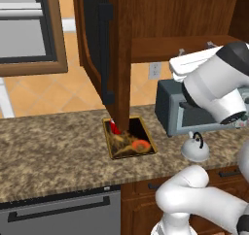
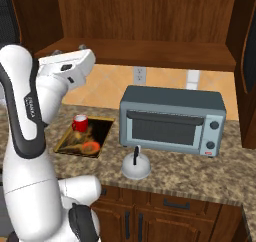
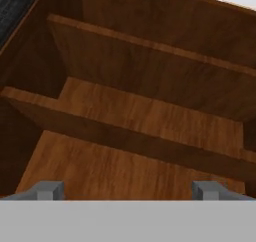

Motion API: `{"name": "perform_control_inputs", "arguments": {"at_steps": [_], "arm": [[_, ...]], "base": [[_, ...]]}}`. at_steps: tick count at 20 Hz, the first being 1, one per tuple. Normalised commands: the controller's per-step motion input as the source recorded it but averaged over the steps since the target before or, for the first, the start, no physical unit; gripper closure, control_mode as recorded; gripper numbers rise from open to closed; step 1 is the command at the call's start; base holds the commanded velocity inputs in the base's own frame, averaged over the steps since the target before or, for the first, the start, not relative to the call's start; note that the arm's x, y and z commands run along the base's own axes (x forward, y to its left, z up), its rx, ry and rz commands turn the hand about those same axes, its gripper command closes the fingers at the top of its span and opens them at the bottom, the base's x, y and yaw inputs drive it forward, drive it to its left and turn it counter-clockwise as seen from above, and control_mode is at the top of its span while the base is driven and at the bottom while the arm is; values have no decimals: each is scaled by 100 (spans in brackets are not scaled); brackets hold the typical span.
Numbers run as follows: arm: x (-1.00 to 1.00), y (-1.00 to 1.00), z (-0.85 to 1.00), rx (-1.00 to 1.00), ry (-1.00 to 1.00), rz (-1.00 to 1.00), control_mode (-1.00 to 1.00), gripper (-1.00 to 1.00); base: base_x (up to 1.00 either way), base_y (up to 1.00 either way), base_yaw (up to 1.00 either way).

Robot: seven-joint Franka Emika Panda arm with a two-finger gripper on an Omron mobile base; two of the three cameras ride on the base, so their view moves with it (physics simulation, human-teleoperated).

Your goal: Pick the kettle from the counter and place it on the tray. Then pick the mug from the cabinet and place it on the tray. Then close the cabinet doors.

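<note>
two things wait below while the open, empty gripper (image 3: 128, 188) faces the cabinet (image 3: 150, 111) shelf.
mug (image 2: 79, 123) stands on the tray (image 2: 102, 136) at its back end; kettle (image 2: 136, 166) sits on the worktop (image 2: 200, 173) in front of the toaster oven (image 2: 172, 120), apart from the tray.

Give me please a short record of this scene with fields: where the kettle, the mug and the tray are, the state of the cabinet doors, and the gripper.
kettle: on the counter, standing upright in front of the toaster oven, not on the tray
mug: red, standing on the tray's far corner
tray: flat on the counter, left of the toaster oven
cabinet doors: open; one door hangs over the tray
gripper: open, holding nothing, facing the bare cabinet shelf
</note>
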Motion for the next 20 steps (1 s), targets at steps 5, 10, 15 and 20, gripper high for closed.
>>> {"name": "perform_control_inputs", "arguments": {"at_steps": [5,10,15,20], "arm": [[-32,0,-29,32,20,-1,-100,-100],[-27,7,-15,44,34,0,-100,-100],[-34,10,-4,50,37,0,-100,-100],[-40,0,-26,78,30,0,-100,-100]], "base": [[0,0,0],[0,0,0],[0,0,0],[0,0,0]]}}
